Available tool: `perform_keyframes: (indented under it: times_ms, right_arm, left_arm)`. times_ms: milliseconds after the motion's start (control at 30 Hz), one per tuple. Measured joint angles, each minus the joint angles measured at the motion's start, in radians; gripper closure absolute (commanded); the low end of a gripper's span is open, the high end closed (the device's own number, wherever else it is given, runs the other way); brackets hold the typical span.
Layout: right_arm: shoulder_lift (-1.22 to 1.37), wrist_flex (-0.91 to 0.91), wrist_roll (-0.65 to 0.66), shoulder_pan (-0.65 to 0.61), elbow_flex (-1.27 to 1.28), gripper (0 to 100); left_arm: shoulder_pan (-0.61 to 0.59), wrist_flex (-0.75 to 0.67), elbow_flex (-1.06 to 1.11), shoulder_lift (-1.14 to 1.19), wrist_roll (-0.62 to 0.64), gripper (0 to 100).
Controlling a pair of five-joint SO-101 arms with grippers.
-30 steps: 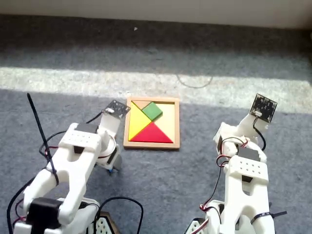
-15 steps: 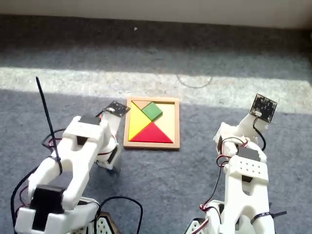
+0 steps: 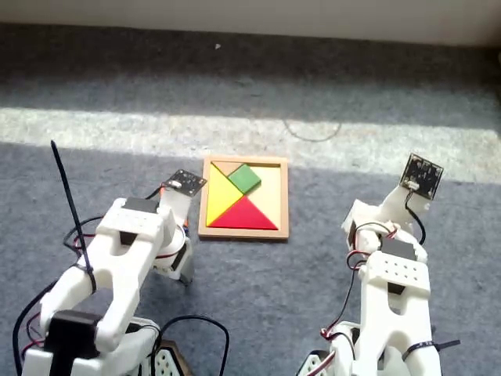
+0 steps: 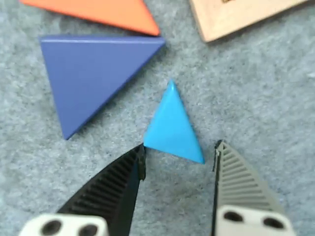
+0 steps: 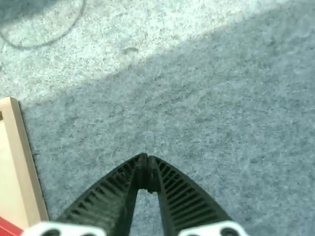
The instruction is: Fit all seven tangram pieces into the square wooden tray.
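tray: i see the square wooden tray (image 3: 283, 196) flat on the grey carpet (image 3: 297, 290), between my 2 arms and closer to the left one.
in the tray: a green square (image 3: 245, 178), a red triangle (image 3: 244, 212) and a yellow triangle (image 3: 221, 196) lie inside.
left gripper (image 4: 180, 146): its 2 fingers are apart, 1 on each side of the light blue triangle (image 4: 172, 125). i cannot tell if they touch it.
light blue triangle: flat on the carpet, outside the tray, near a corner of it.
dark blue triangle (image 4: 88, 73): bigger, just beside the light blue one.
orange piece (image 4: 103, 10): right next to the dark blue triangle.
right gripper (image 5: 146, 158): fingers pressed together with nothing between them, over the carpet near the tray's side.
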Motion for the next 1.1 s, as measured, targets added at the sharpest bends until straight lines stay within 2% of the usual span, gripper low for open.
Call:
perform_keyframes:
  times_ms: [233,400,567,1100]
  right_arm:
    - [0.0,-0.002,0.0,0.0,0.0,98.8]
    - [0.0,-0.002,0.0,0.0,0.0,98.8]
    - [0.0,-0.002,0.0,0.0,0.0,98.8]
    - [0.0,-0.002,0.0,0.0,0.0,98.8]
  left_arm:
    - [0.0,0.006,-0.097,0.14,0.043,77]
    - [0.002,0.008,-0.103,0.146,0.098,78]
    - [0.008,0.008,-0.103,0.146,0.109,86]
    - [0.023,0.008,-0.121,0.146,0.114,86]
